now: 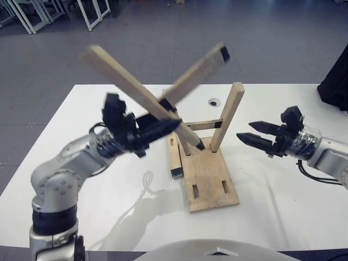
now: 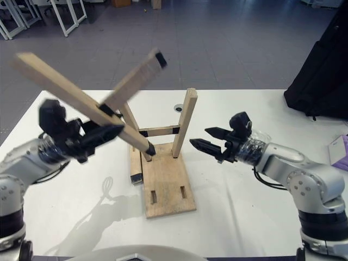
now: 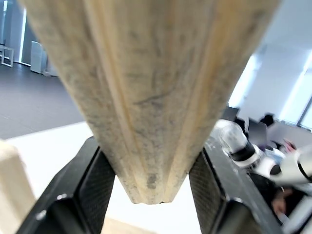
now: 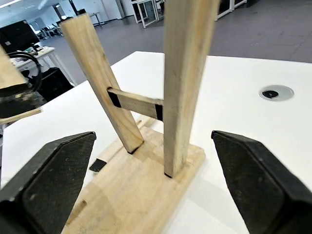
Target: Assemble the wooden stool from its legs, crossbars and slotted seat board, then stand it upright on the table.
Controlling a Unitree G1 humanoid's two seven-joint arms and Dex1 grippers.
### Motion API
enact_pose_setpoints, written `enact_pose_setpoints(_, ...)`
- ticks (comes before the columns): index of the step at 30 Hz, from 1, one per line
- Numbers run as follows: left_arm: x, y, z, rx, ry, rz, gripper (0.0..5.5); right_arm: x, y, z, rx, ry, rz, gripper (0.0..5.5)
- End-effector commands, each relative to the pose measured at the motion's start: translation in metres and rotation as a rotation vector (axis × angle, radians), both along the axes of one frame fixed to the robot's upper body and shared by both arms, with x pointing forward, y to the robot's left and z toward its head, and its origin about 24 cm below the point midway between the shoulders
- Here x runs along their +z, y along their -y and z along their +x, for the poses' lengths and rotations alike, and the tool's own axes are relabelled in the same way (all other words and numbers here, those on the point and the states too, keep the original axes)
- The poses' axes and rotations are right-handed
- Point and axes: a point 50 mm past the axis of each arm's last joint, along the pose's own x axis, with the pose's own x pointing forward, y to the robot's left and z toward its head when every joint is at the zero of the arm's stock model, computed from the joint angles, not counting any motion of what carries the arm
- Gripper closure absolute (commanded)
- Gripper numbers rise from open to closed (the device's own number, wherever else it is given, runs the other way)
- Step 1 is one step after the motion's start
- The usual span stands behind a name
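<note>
As legs (image 1: 124,75) cross, left claw (image 3: 148,165) clamps.

Right gripper (image 4: 153,137) spread wide, black fingers (image 4: 53,180) in foreground, well apart. Frame centre: upright leg (image 4: 183,87) standing in seat board (image 4: 141,195); tilted leg (image 4: 100,78) beside it, crossbar (image 4: 136,103) joining both. White table (image 4: 243,63) beneath; round grommet (image 4: 274,92) in background.

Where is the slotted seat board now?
In the head views the seat board lies flat on the table between left claw and right claw, with two legs standing in its far end.
</note>
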Motion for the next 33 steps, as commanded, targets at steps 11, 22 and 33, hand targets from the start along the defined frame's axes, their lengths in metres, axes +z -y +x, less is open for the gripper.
enact_pose_setpoints(11,-0.092,0.011,-0.034,-0.100,-0.044,0.235,3.45,-0.025,-0.010,-0.015,0.061,-0.039,-0.074,1.12)
enact_pose_setpoints(22,-0.108,0.003,-0.007,-0.119,0.057,0.413,3.45,-0.027,-0.017,-0.014,0.073,-0.028,-0.057,1.12)
enact_pose_setpoints(33,-0.161,-0.009,-0.025,-0.316,-0.125,0.847,3.45,-0.033,0.030,0.012,-0.241,0.013,-0.172,1.12)
